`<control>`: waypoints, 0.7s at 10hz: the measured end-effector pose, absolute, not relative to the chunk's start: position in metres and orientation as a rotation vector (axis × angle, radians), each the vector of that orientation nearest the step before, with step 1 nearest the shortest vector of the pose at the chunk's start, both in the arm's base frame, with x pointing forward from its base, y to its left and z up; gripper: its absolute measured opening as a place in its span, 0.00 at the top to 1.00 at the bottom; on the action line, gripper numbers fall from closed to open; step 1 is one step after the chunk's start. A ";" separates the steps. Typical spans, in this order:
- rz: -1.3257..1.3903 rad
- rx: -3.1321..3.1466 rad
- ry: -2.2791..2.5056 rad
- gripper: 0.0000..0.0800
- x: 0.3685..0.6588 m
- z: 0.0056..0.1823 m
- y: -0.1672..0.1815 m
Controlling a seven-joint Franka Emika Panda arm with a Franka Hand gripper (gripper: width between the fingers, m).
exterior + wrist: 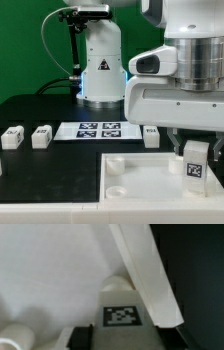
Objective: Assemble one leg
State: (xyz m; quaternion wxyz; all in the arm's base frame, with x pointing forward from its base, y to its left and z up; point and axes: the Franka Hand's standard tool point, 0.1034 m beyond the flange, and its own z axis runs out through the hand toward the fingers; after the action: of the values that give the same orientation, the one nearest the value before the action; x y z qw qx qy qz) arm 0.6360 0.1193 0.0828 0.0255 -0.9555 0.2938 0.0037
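A white robot arm hangs low over a black table (40,105). Its gripper (194,152) is closing on a small white leg (194,163), which stands upright over the near right corner of a large flat white square tabletop piece (150,180). The leg bears a black-and-white square tag facing the camera. The wrist view shows the same leg (120,308) between the dark fingers (78,336), beside the piece's raised edge. Three more white legs (12,137) stand apart on the table, near the marker board (98,129). No readable writing shows.
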 end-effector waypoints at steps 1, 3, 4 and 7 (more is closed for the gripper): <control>0.027 -2.839 1.225 0.63 0.637 0.085 0.121; 0.092 -2.477 1.859 0.63 0.642 0.084 0.119; 0.108 -2.314 2.044 0.63 0.643 0.083 0.118; 0.110 -2.220 2.150 0.63 0.643 0.083 0.118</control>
State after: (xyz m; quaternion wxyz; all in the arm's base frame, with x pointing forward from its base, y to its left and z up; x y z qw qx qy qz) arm 0.6428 0.1185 0.0825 0.0243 -0.7176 0.6951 0.0357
